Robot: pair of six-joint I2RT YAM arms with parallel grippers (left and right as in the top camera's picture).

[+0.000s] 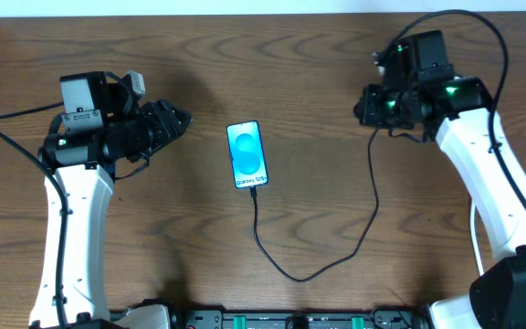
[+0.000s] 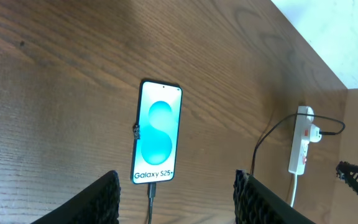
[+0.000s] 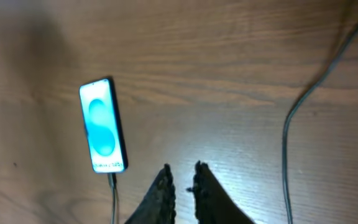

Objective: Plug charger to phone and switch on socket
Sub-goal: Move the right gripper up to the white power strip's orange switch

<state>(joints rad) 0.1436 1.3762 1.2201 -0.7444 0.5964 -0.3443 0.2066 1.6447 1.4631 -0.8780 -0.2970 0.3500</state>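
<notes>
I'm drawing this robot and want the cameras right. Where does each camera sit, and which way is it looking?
Overhead: above the table, facing straight down; shows both arms, left hand and right hand.
Left wrist: on the left arm, facing across the phone toward the socket; shows its open fingers.
Right wrist: on the right arm, facing down at the table; shows its slightly open fingers.
Shared: all three see the phone and charger.

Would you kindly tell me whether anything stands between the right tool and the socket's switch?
Nothing visible does. The left wrist view shows the socket uncovered, the charger's adapter plugged in beside its red switch; overhead, the right arm hides it.
</notes>
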